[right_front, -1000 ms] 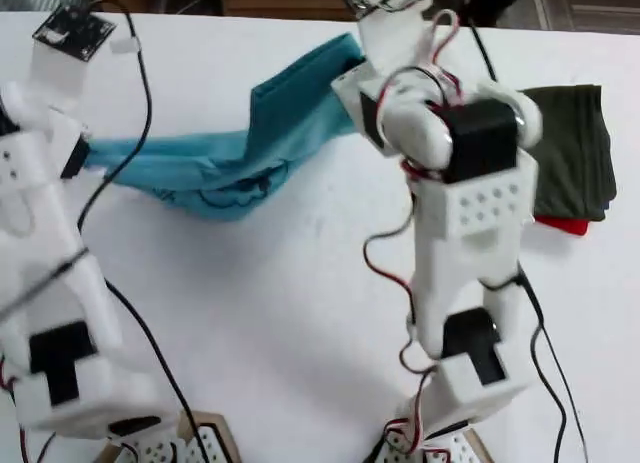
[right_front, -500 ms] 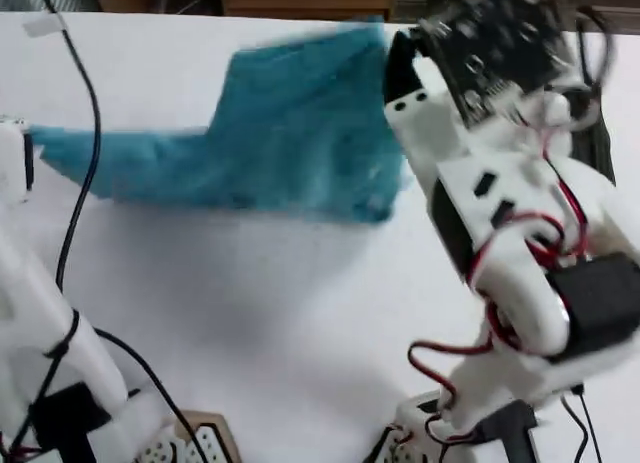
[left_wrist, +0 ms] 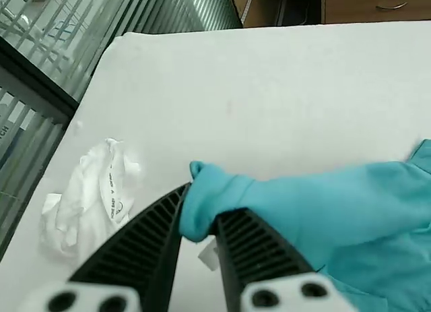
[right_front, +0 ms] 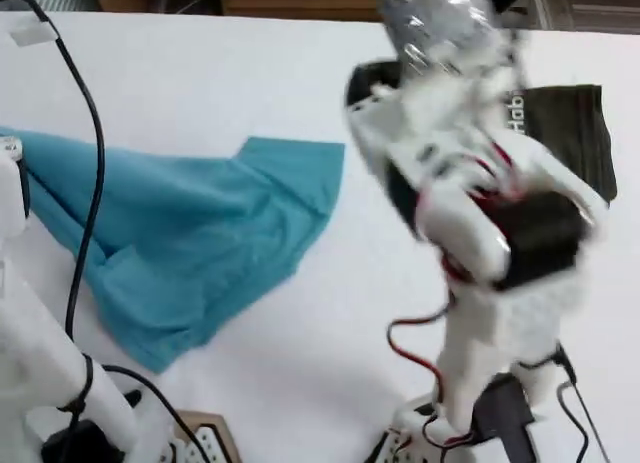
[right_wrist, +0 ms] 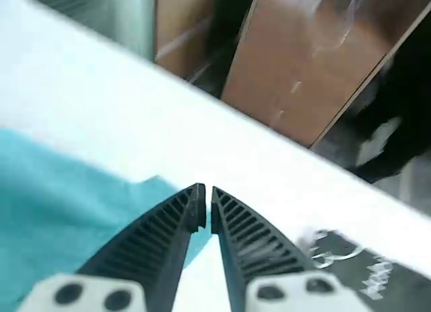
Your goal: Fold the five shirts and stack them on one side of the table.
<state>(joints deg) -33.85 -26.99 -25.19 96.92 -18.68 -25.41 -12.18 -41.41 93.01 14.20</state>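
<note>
Teal shirt point(right_front: 190, 243): spread, rumpled. Left gripper point(left_wrist: 199, 211): clenched on its corner. Right gripper point(right_wrist: 205, 205): over its edge, apparently closed, empty. Advice: keep that corner taut, take the opposite corner, smooth before folding.

Bright, even light lies on the white table point(right_front: 250, 73), which is nearly washed out in the high view; shadows are soft and faint, a thin one along the teal shirt's point(right_front: 190, 233) near edge; the room beyond the table is dim and dark in the right wrist view.
</note>
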